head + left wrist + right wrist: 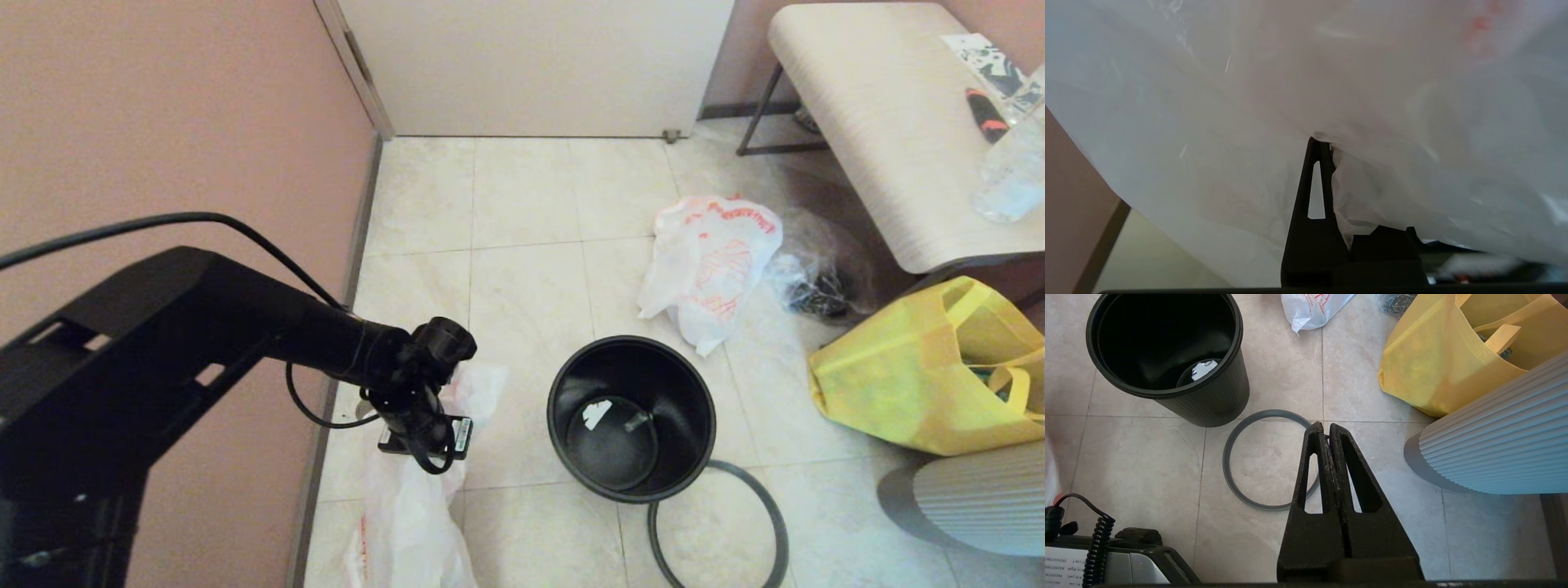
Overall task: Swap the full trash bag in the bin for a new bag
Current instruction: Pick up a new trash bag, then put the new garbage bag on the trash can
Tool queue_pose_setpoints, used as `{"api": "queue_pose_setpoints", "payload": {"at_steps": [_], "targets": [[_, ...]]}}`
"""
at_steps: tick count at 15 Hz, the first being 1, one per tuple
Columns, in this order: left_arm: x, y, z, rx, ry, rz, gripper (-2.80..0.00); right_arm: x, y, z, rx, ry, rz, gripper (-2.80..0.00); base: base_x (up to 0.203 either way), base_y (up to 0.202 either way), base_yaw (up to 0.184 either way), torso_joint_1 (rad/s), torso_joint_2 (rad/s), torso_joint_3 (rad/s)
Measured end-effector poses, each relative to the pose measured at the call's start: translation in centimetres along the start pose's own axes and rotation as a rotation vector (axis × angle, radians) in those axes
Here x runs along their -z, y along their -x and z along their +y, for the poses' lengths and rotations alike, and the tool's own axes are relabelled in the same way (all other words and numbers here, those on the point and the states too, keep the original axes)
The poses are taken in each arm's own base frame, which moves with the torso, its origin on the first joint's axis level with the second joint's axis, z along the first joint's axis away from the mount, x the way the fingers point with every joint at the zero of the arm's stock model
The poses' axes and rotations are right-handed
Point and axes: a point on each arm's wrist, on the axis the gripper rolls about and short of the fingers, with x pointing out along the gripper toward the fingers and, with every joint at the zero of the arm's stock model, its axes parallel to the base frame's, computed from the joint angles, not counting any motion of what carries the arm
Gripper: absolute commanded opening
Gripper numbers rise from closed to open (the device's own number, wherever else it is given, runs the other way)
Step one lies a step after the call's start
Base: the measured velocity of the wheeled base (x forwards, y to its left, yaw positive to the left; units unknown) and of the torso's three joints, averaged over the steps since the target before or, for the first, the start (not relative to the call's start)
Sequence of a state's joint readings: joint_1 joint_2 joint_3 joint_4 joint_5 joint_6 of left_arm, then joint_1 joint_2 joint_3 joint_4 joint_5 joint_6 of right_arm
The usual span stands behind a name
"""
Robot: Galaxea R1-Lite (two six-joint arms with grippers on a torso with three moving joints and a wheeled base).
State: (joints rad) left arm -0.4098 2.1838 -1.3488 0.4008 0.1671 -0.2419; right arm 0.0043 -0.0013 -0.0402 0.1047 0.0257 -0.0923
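The black bin [687, 392] [1216, 401] stands empty on the tiled floor. Its dark-grey hoop [774, 510] [1225, 461] lies flat beside it. Left of the bin, my left gripper [420, 445] [1325, 145] points down, shut on the new bag [404, 523] [1208, 122]. That bag hangs below the gripper by the wall and fills the left wrist view. Another bag [706, 261] [1310, 308], white with red-orange print, lies on the floor beyond the bin. My right gripper [1327, 428] is shut and empty, above the hoop's edge, out of the head view.
A clear bag of dark items [816, 282] lies right of the white bag on the floor beyond the bin. A yellow tote [898, 376] [1429, 363] and a white ribbed body [980, 498] [1502, 449] stand right of the bin. A bench [882, 122] is at the back right, a pink wall [163, 122] on the left.
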Motion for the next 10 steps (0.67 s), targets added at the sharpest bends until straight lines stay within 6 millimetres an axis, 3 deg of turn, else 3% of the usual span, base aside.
{"api": "queue_pose_setpoints", "payload": {"at_steps": [2, 5, 8, 10], "targets": [[1.4, 3.8, 0.0, 0.066, -0.009, -0.061, -2.80, 0.0, 0.0, 0.0, 0.000, 0.000, 0.000, -2.80, 0.000, 0.000, 0.000, 0.000, 0.00, 0.000], [3.0, 8.1, -3.4, 0.167, -0.115, -0.147, -2.80, 0.0, 0.0, 0.0, 0.000, 0.000, 0.000, -2.80, 0.000, 0.000, 0.000, 0.000, 0.00, 0.000], [2.3, 11.3, -7.0, 0.228, -0.201, -0.206, -2.80, 0.0, 0.0, 0.0, 0.000, -0.010, 0.000, -2.80, 0.000, 0.000, 0.000, 0.000, 0.00, 0.000], [1.6, 12.2, -9.4, 0.255, -0.247, -0.216, -2.80, 0.0, 0.0, 0.0, 0.002, -0.014, 0.001, -2.80, 0.000, 0.000, 0.000, 0.000, 0.00, 0.000]]}}
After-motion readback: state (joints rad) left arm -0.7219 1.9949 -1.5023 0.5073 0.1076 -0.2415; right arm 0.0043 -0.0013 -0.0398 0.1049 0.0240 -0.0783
